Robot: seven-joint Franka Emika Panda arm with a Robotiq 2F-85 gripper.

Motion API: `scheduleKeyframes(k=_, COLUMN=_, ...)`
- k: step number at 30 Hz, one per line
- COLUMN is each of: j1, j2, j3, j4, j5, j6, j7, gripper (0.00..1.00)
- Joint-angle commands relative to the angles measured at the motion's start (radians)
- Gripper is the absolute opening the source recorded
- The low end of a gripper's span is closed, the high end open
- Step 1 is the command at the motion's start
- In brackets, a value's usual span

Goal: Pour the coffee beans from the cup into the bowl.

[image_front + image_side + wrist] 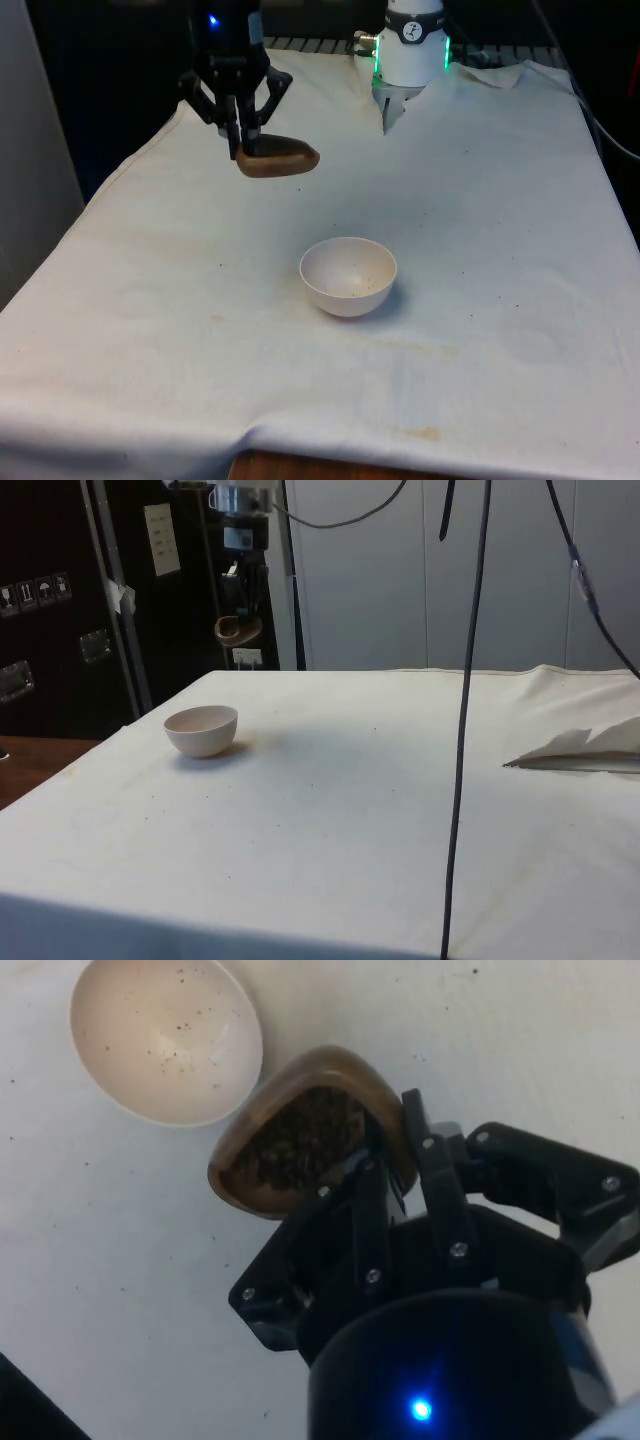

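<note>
A brown wooden cup (278, 158) hangs in the air above the table's far part, at the front view's left. My gripper (246, 146) is shut on its rim. In the wrist view the cup (300, 1135) holds dark coffee beans (298, 1140), and one finger (372, 1200) reaches inside it while the other sits outside the wall. The gripper (392, 1168) keeps the cup about level. A white bowl (348, 276) stands on the cloth nearer the table's middle, apart from the cup. The bowl (166, 1040) carries only a few dark specks. From the side, cup (238, 630) hangs well above bowl (201, 730).
The white cloth (480, 200) is folded up around the robot's base (410, 60) at the far end. A black cable (466, 720) hangs down in the side view. A wooden table edge (300, 468) shows at the near side.
</note>
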Motion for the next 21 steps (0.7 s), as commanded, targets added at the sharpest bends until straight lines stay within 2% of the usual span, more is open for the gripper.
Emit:
scheduleKeyframes(k=1, j1=0.011, j2=-0.006, j3=-0.006, j4=-0.007, j5=-0.015, j6=0.008, j7=0.016, gripper=0.00)
scheduleKeyframes(k=7, j1=0.013, j2=-0.016, j3=0.012, j4=-0.007, j5=-0.061, j6=0.010, j7=0.060, gripper=0.00)
scheduleKeyframes(k=8, j1=0.002, j2=-0.012, j3=0.021, j4=0.000, j5=-0.055, j6=0.001, j7=0.053, gripper=0.00)
scheduleKeyframes(k=9, j1=0.012, j2=-0.017, j3=0.015, j4=-0.007, j5=-0.068, j6=0.010, j7=0.066, gripper=0.00)
scheduleKeyframes(k=15, j1=0.014, j2=-0.026, j3=0.032, j4=-0.005, j5=-0.114, j6=0.009, j7=0.110, gripper=0.00)
scheduleKeyframes(k=16, j1=0.013, j2=-0.027, j3=0.035, j4=-0.005, j5=-0.121, j6=0.009, j7=0.116, gripper=0.00)
scheduleKeyframes(k=17, j1=0.003, j2=-0.022, j3=0.042, j4=0.001, j5=-0.110, j6=0.001, j7=0.104, gripper=0.00)
scheduleKeyframes(k=18, j1=0.014, j2=-0.028, j3=0.037, j4=-0.004, j5=-0.129, j6=0.009, j7=0.123, gripper=0.00)
scheduleKeyframes(k=21, j1=0.014, j2=-0.031, j3=0.048, j4=-0.004, j5=-0.158, j6=0.010, j7=0.151, gripper=0.00)
